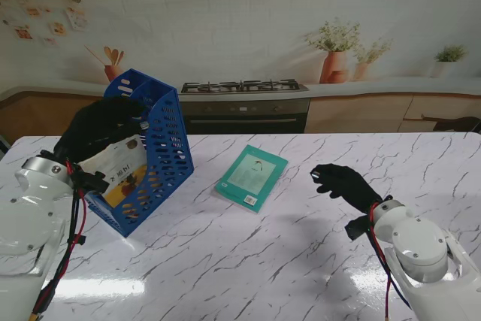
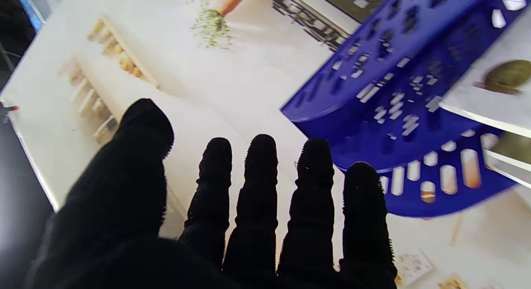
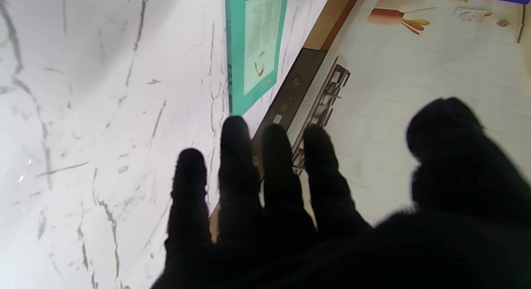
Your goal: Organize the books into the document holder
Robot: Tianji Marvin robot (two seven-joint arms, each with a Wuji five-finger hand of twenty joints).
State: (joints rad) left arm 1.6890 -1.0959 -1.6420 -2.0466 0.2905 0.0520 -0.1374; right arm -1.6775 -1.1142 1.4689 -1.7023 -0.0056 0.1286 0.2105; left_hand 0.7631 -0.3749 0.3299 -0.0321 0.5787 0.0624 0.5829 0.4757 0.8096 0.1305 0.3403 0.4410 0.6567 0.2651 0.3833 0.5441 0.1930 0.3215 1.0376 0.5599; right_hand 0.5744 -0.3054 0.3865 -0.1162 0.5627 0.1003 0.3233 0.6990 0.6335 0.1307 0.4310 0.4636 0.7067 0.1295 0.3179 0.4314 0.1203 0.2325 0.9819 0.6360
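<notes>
Blue document holder [image 1: 154, 152] tilted, white book [image 1: 120, 174] inside. Left hand [image 1: 98, 129] spread beside it, holding nothing. Teal book [image 1: 252, 177] flat, right of holder (apart). Right hand [image 1: 342, 183] spread, farther right.

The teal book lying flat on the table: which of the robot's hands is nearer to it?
Right. The right hand hovers open just right of the teal book, not touching. The left hand is far left, by the blue document holder.

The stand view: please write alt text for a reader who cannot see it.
A tilted blue document holder with a white book inside sits at the left hand. A teal book lies flat mid-table; the open right hand hovers beside it.
</notes>
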